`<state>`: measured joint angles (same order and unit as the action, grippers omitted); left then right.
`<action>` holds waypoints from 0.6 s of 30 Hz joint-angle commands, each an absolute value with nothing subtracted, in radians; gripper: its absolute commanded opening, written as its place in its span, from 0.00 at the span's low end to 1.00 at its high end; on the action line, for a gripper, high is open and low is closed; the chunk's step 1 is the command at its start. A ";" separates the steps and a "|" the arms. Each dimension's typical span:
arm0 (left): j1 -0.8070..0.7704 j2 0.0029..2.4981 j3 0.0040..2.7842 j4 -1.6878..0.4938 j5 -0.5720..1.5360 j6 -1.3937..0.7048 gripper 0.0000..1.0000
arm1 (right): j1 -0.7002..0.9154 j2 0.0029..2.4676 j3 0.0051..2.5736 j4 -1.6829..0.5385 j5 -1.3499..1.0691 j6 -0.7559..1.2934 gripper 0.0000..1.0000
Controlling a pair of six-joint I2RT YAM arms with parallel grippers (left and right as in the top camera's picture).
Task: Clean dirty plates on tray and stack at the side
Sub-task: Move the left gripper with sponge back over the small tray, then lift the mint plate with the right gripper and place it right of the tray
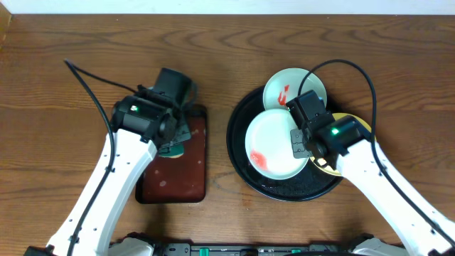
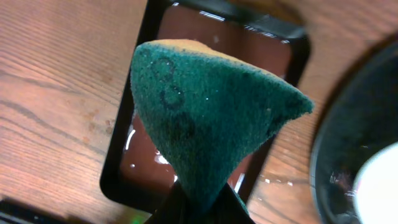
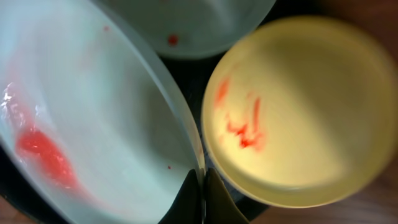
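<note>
Evidently steadying it for wiping, the right pincer (image 3: pixel 202 186) nips the rim of the smeared blue-white plate (image 3: pixel 93 112), held up leftward above the tray (image 1: pixel 284 190); the left pincer (image 2: pixel 199 202) clamps a green sponge (image 2: pixel 211 118).

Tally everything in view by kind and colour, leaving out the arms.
Pale blue-white plates: 2
Pale yellow plate: 1
Round black tray: 1
Red-brown rectangular tray: 1
Green sponge: 1
Total: 6
</note>
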<state>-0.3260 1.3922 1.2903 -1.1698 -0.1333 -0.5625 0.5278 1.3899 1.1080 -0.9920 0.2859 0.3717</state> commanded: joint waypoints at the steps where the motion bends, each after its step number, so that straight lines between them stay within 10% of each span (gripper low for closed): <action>1: -0.282 1.398 1.222 -1.139 -0.084 -0.478 0.07 | 0.574 1.352 1.143 -0.994 0.481 0.326 0.01; 18: -0.245 1.398 1.081 -1.078 -0.086 -0.463 0.08 | 0.890 1.330 1.158 -1.007 0.905 0.201 0.01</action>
<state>-0.2493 1.4006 1.0794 -1.0756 -0.0841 -0.4881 0.8486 1.3453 1.1328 -1.0031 0.7803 0.2146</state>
